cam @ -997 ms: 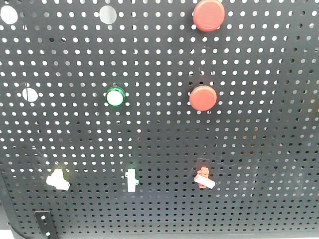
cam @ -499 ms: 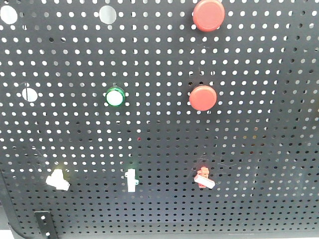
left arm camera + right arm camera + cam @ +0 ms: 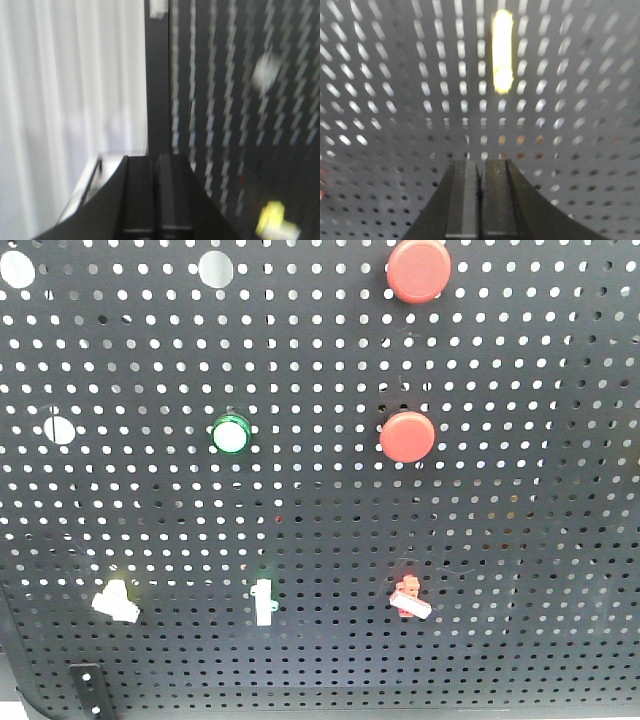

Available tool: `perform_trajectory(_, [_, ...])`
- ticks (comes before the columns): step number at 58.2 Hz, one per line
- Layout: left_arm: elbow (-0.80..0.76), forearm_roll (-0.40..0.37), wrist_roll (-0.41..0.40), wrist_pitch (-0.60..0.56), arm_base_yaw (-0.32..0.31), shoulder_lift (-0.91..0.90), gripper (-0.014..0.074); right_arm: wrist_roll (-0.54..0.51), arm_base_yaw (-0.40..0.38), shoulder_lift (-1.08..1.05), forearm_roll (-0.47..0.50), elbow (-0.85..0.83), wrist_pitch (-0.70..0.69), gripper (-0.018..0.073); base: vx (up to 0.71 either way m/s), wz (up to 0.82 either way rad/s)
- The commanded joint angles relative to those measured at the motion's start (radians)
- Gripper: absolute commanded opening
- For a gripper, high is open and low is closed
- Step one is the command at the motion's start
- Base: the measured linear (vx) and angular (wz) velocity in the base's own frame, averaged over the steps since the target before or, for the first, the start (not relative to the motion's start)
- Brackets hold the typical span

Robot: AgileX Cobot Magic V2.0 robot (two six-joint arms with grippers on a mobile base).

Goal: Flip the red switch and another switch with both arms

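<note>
Nothing on the pegboard point(image 3: 520, 540) has moved in the last second: the red switch point(image 3: 411, 597) sits low right, another switch point(image 3: 115, 600) low left, off to the right of the left gripper point(image 3: 154, 165), closed on nothing like the right gripper point(image 3: 481, 167).

Dark grey pegboard point(image 3: 520, 570) w/ rows of small pale dots.
Top round button point(image 3: 418, 270) & lower round button point(image 3: 407, 436): red. Ringed button point(image 3: 230, 434): green rim, white mid. Red switch point(image 3: 410, 597): red base, white lever. Pale yellow switch point(image 3: 116, 600): white lever. Mid toggle point(image 3: 263, 601): white, green base. Left gripper point(image 3: 154, 165) & right gripper point(image 3: 481, 167): black.
</note>
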Motion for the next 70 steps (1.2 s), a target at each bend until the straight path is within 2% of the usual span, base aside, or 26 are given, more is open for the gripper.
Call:
perform_trajectory(1, [-0.032,0.059,-0.001,-0.080,-0.029,0.049,0.0003,0.001,-0.003,0.028,-0.003,-0.036,-0.123,-0.0006,0.00,0.00])
perform_trajectory(6, [-0.032,0.133,-0.006,-0.120,-0.081,0.101,0.0003,0.001,-0.003,0.043,-0.003,-0.036,-0.129,-0.0006,0.00,0.00])
perform_trajectory(12, [-0.032,0.167,-0.004,-0.179,-0.162,0.173,0.0003,0.001,-0.003,0.043,-0.003,-0.036,-0.127,-0.0006,0.00,0.00])
perform_trajectory(19, [-0.044,0.165,-0.003,-0.227,-0.223,0.274,0.0003,0.001,-0.003,0.043,-0.006,-0.036,-0.126,-0.0006,0.00,0.00])
perform_trajectory(27, [-0.094,0.164,-0.003,-0.218,-0.257,0.366,0.0003,0.001,-0.003,0.043,-0.008,-0.036,-0.123,-0.0006,0.00,0.00])
perform_trajectory(41, [-0.190,0.156,-0.005,-0.168,-0.257,0.476,0.0003,-0.002,-0.003,0.043,-0.008,-0.036,-0.123,-0.0006,0.00,0.00])
perform_trajectory(51, [-0.193,0.156,-0.005,-0.109,-0.257,0.503,0.0003,-0.002,-0.003,0.043,-0.008,-0.036,-0.123,-0.0006,0.00,0.00])
perform_trajectory(70, [-0.189,0.156,-0.006,0.121,-0.258,0.466,0.0003,-0.002,-0.003,0.043,-0.008,-0.036,-0.123,-0.0006,0.00,0.00])
